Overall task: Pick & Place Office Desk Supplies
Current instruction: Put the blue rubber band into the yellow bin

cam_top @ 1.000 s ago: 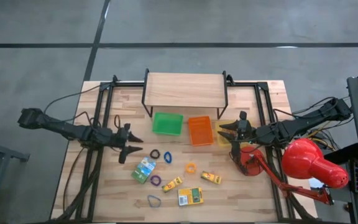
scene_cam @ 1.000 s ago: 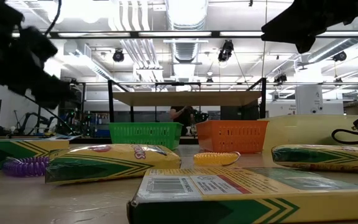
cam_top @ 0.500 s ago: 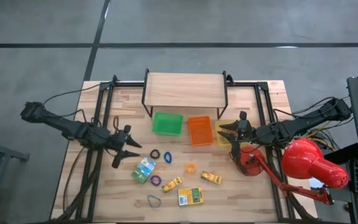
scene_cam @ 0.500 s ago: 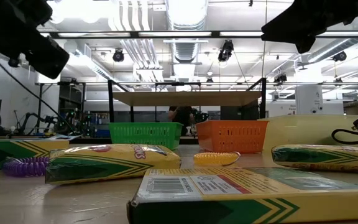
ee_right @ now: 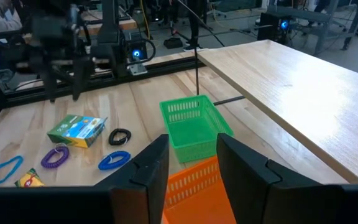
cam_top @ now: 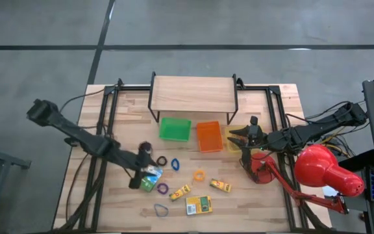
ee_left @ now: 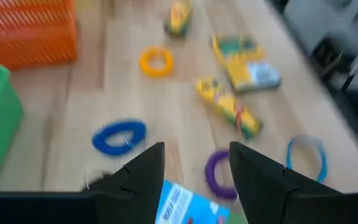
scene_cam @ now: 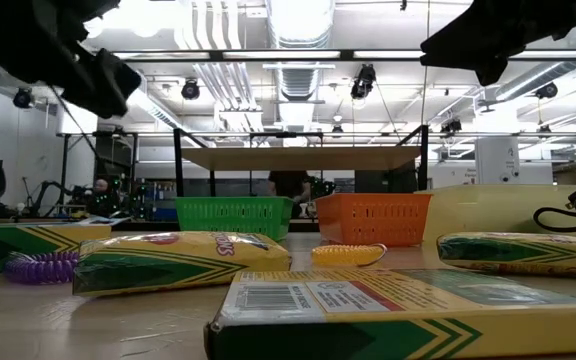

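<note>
The left gripper [ee_left: 191,171], jaws wide and empty, hovers directly above the green-and-white box [cam_top: 151,177]. The right gripper [ee_right: 191,158], jaws parted, waits far off over the trays.

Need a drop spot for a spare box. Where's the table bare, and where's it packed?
Bare wood: the table's near-left corner, and the strip between the yellow box and the lamp base. Crowded: the middle, around the green-white box, bands and left end effector.

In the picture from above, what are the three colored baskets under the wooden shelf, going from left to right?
Green tray → orange tray → yellow tray, partly hidden under the right gripper.
</note>
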Available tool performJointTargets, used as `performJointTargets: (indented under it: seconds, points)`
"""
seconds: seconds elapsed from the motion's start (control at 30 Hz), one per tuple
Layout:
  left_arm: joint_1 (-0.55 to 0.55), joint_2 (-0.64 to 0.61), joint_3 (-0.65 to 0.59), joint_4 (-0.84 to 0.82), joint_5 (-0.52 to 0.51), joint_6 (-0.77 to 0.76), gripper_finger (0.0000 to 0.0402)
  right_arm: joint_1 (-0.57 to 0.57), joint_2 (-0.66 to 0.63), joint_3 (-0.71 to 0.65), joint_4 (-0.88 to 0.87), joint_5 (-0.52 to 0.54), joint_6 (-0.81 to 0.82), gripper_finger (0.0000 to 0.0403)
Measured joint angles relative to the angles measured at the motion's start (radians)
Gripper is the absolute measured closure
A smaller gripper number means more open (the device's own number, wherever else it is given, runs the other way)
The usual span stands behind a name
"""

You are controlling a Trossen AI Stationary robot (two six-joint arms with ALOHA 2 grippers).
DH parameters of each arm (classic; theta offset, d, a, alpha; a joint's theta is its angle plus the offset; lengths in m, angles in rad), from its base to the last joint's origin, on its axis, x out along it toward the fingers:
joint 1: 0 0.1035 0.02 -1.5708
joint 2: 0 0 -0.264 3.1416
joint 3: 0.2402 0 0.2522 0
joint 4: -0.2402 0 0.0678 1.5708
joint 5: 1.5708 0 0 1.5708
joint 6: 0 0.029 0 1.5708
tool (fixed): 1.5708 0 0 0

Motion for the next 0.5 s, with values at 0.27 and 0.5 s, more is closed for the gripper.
performJointTargets:
  seconds: [0.27,0.5]
  points:
    - [-0.048,0.254,0.172,-0.157,0.054,0.003,0.0217,0.0,0.0,0.0,0.0,0.0,0.0,0.0282]
    - [-0.115,0.327,0.189,-0.019,0.056,-0.031,0.0217,0.0,0.0,0.0,0.0,0.0,0.0,0.0276]
